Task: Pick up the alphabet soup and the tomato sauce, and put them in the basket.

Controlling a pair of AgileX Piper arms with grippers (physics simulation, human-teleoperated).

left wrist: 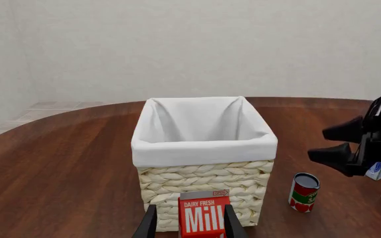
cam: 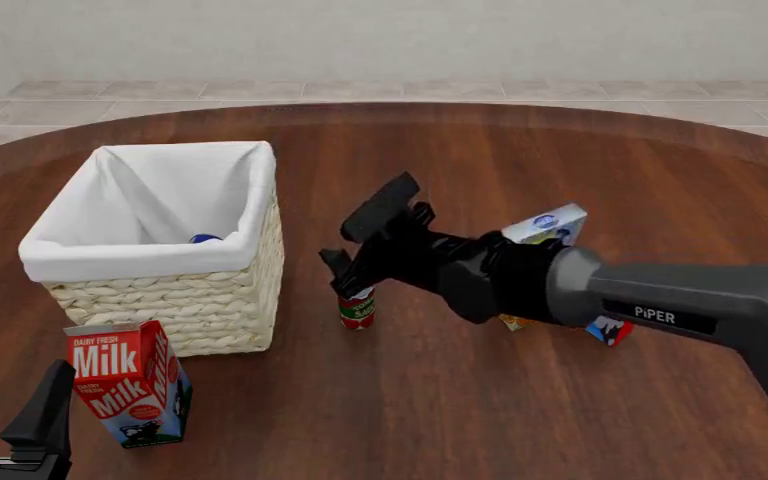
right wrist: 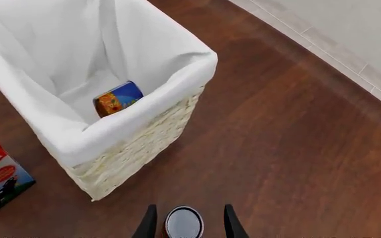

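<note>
In the front view the alphabet soup shows only as a blue sliver over the basket rim — the rest is hidden by the liner. The right hand covers the top of the tomato sauce, so any contact cannot be judged there. Behind that arm, two cartons are mostly hidden, their labels unreadable. The left hand is cut off by the bottom edge — its fingers seem spread. The milk carton is cropped in the left wrist view.

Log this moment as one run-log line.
alphabet soup: in basket | tomato sauce: on table | right gripper: open, above it | left gripper: open
</note>
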